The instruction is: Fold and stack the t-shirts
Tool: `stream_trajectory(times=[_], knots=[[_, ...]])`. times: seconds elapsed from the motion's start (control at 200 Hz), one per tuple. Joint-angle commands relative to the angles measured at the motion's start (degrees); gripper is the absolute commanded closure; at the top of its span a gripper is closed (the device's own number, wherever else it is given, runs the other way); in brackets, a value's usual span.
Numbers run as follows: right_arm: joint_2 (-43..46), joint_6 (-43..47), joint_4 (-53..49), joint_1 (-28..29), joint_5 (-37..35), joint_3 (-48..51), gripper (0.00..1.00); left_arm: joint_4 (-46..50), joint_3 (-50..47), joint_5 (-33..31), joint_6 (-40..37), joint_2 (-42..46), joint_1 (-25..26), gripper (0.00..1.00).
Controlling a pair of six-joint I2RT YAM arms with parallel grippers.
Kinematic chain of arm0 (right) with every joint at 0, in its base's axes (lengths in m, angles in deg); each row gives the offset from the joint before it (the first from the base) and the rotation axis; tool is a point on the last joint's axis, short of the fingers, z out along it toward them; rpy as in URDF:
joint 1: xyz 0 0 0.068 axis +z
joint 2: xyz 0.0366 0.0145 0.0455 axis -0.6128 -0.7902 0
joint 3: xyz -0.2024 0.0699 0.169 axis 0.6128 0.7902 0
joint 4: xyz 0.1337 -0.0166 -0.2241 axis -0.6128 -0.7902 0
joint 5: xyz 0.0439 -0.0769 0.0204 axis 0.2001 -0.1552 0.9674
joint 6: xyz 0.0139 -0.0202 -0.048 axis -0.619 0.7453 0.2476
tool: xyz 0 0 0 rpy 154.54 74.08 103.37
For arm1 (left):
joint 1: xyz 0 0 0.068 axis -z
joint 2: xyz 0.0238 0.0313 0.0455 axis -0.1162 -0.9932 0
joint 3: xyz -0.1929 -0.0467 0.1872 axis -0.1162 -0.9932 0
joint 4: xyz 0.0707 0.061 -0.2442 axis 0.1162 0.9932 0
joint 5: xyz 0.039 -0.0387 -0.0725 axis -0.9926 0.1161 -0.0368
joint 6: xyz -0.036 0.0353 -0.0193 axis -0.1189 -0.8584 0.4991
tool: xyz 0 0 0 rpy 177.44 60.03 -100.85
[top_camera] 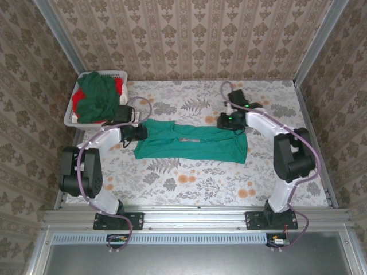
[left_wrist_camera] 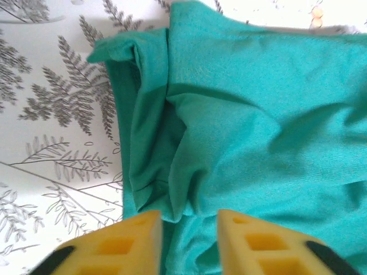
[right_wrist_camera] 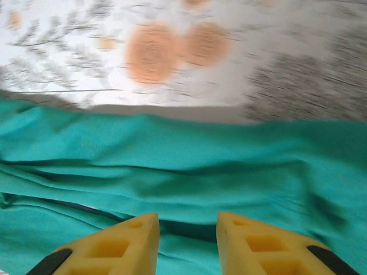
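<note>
Two robot arms are working over a teal-green t-shirt point(top_camera: 192, 143), which is lying as a long, narrow band across the middle of the flowered table point(top_camera: 189, 183), its length running left to right. The left gripper point(left_wrist_camera: 189, 215) is sitting poised at the band's left end, beside a tucked sleeve point(left_wrist_camera: 143, 109), its yellow fingers standing apart with nothing pinched between them. The right gripper point(right_wrist_camera: 188, 216) is hanging over the far edge near the right end, fingers likewise parted and empty. A dark green shirt point(top_camera: 97, 94) and a red shirt point(top_camera: 118, 86) are waiting in the white laundry basket point(top_camera: 70, 119) at the far left. The lengthwise fold is looking complete, so a crosswise fold is probably coming next. Doing it well is likely meaning a bite through every layer at one end, clear of the loose sleeve, with the cloth travelling low and level so the edges are meeting squarely and the wrinkled middle is not bunching.
</note>
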Motion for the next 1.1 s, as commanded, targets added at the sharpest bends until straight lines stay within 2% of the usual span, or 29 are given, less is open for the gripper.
stream_trajectory(times=[0.0, 0.05, 0.155, 0.335, 0.52, 0.66, 0.795, 0.885, 1.03, 1.07, 1.095], knots=[[-6.4, -1.5, -3.8, 4.1, -6.6, -5.3, 0.67, 2.5, 0.3, -2.0, -0.2, 4.1, -0.5, 0.56], [-8.8, -1.3, -4.5, 5.6, -7.3, -7.0, 0.68, 2.0, 0.7, -2.0, -0.8, 4.9, -0.4, 0.53], [-11.8, -1.8, -5.1, 7.4, -9.2, -7.2, 0.68, -0.8, 1.8, -0.2, -2.0, 4.0, -0.1, 0.38], [-11.4, -2.2, -2.2, 8.1, -9.0, -2.6, 0.68, -2.3, 6.9, 3.8, -2.3, -3.6, 1.0, 0.4], [-9.3, -0.7, -1.4, 10.1, -11.1, 0.1, 0.68, 0.4, 12.6, 3.4, -4.0, -12.1, 3.4, 0.4], [-9.2, 0.2, -1.9, 10.3, -12.3, 0.8, 0.67, 2.6, 11.6, 4.5, -5.0, -14.1, 3.9, 0.46], [-7.4, 0.5, -2.0, 10.3, -13.1, 1.5, 0.62, 2.9, 6.1, 4.3, -5.8, -10.4, 4.0, 0.81], [-5.7, 0.7, -1.9, 10.1, -13.8, 1.7, 0.59, 4.1, 4.4, 4.1, -5.9, -7.4, 3.8, 0.89], [-5.7, 1.6, -3.6, 9.2, -14.7, 0.1, 0.55, 9.3, 7.1, 2.5, -6.6, -2.5, 4.3, 0.87], [-5.7, 1.3, -4.2, 8.9, -14.9, 0.1, 0.55, 9.8, 7.7, 2.4, -7.0, -1.2, 4.3, 0.8], [-5.3, 1.3, -4.1, 8.8, -14.8, 0.5, 0.55, 9.9, 7.9, 1.8, -7.1, -0.6, 4.3, 0.7]])
